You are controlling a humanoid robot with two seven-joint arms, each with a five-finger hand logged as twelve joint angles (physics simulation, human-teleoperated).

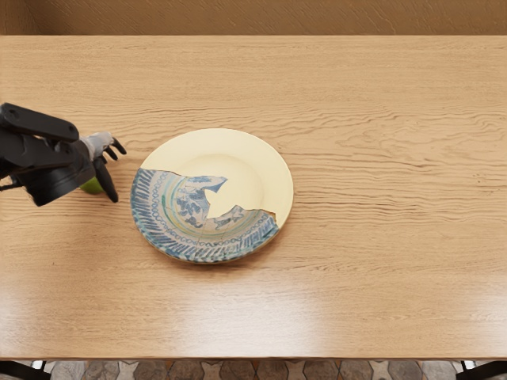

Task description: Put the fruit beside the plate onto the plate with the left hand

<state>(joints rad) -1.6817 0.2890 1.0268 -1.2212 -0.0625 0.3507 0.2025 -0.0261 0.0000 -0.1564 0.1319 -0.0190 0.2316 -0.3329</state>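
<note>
- The left robot hand (101,158) hovered low over the left part of the wooden surface (380,119), its pale grey palm turned toward the plate and its dark tips pointing right and downward.
- Whether the robot hand was closed on anything, or merely held over it, could not be told from this angle, since the hand and wrist covered most of what lay beneath.
- The left arm (40,154), a bulky black casing, entered from the picture's left edge and ran almost level across the surface, with the wrist bent slightly down at its end.
- A small green fruit (92,187) showed as a sliver just under the wrist, mostly hidden by the arm, and sat on the surface just beside the plate's left rim, not on it.
- The plate (269,170) lay flat near the middle of the surface, just right of the robot hand and apart from it.
- The plate's upper right part was plain cream, while its lower left part carried a blue and green pattern of bands and figures, the two meeting along a jagged line.
- The surface showed warm wood grain running from side to side, with a soft glare on its near edge.
- Beyond the near edge, a strip of patterned floor tiles (238,370) was visible at the bottom of the picture.
</note>
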